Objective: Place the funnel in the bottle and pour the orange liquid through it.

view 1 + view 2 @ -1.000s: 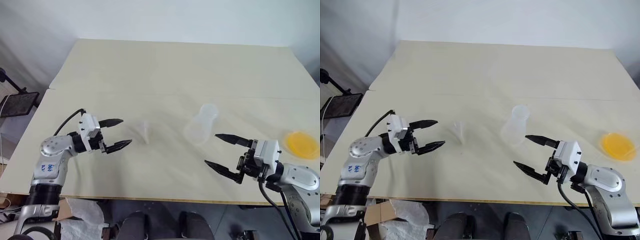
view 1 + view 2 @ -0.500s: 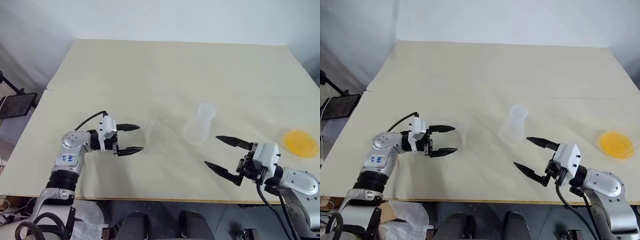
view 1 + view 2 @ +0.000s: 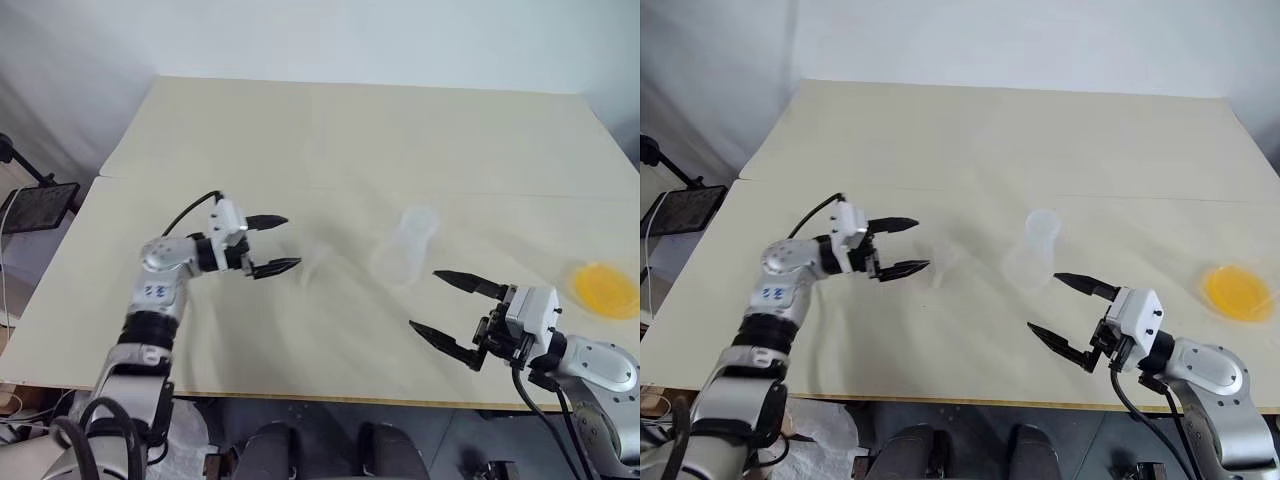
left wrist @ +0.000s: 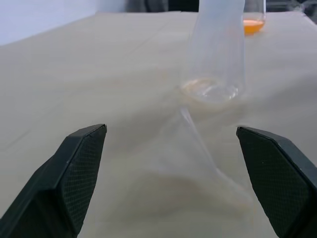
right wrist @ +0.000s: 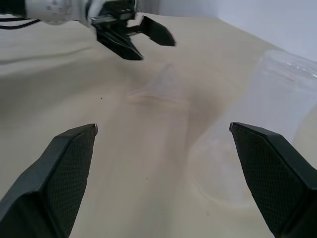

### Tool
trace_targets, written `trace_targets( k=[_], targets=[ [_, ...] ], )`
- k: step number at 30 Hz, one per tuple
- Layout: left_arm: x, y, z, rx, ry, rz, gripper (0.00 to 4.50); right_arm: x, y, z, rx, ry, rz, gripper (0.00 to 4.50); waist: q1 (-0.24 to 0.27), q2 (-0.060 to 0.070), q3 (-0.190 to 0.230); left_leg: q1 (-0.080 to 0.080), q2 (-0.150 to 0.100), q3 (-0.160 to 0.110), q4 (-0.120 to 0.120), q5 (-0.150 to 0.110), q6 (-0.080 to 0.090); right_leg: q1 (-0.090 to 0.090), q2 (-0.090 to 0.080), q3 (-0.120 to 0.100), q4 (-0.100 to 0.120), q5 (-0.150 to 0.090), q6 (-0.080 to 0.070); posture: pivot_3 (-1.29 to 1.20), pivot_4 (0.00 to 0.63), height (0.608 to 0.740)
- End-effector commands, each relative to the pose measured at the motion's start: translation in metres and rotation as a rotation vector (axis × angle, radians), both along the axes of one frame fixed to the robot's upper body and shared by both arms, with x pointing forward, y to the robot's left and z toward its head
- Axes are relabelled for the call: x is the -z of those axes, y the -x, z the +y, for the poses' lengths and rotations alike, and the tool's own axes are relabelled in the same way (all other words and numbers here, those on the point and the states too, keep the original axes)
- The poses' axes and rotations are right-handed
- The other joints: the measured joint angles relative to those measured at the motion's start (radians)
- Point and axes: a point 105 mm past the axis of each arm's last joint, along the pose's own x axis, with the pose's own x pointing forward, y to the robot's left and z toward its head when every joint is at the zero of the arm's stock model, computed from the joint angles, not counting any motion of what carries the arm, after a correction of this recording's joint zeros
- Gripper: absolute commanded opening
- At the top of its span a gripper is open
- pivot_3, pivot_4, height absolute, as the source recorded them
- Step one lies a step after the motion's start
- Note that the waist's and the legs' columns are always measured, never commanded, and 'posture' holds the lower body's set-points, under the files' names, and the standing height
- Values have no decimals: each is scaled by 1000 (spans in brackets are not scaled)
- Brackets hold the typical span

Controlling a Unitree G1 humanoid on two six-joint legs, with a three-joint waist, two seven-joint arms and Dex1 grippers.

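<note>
My left gripper (image 3: pixel 277 243) gapes wide just beside the funnel (image 4: pixel 198 148) on the table (image 3: pixel 400 130); my right gripper (image 3: pixel 452 312) hangs equally wide near the bottle (image 3: pixel 406 248).

Silver arms with black cables and blue markings end in white wrists and black fingers (image 3: pixel 275 268).

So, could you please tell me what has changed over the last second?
The left gripper has moved across the table toward the funnel, jaws open, gripping nothing yet. The right gripper, the bottle and the orange liquid stayed where they were.
</note>
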Motion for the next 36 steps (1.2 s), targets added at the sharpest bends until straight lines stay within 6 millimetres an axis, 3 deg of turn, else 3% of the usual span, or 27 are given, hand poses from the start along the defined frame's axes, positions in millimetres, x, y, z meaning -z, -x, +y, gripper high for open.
trace_targets(
  k=[1, 10, 22, 31, 34, 36],
  targets=[
    [-3, -6, -11, 40, -38, -7, 4475, -8, 2, 3, -9, -15, -46, 4500, -1, 0, 0, 0, 0, 0, 0, 0, 0, 0, 0, 0, 0, 0, 0, 0, 150, 740],
    [11, 1, -14, 207, -160, 125, 4475, -7, 7, 3, 25, -29, -53, 4500, -4, -1, 0, -1, 0, 2, 0, 0, 0, -2, 1, 0, 0, 0, 0, 0, 150, 740],
    [16, 10, -10, 278, -188, 111, 4475, -7, 6, 4, 38, -35, -57, 4500, -3, -1, 0, -1, 1, 2, 1, 0, 0, -3, 1, 0, 1, 0, 0, 0, 150, 740],
    [33, 30, 14, 341, -279, 105, 4475, -5, 4, 3, 28, -30, -53, 4500, -6, -1, 0, -1, 2, 1, 0, 0, 0, -3, 1, 0, 3, 0, 0, 0, 150, 740],
    [38, 39, 18, 368, -301, 107, 3944, -5, 4, 3, 26, -29, -51, 4500, -4, -1, 0, -1, 3, 1, 1, 0, 0, -3, 0, 0, 4, 0, 0, 0, 150, 740],
    [40, 43, 19, 381, -314, 100, 3360, -5, 4, 2, 25, -27, -51, 4500, -1, -1, 0, -1, 3, 1, 1, 0, 0, -3, -1, 0, 4, 0, 0, 0, 150, 740]
  ],
)
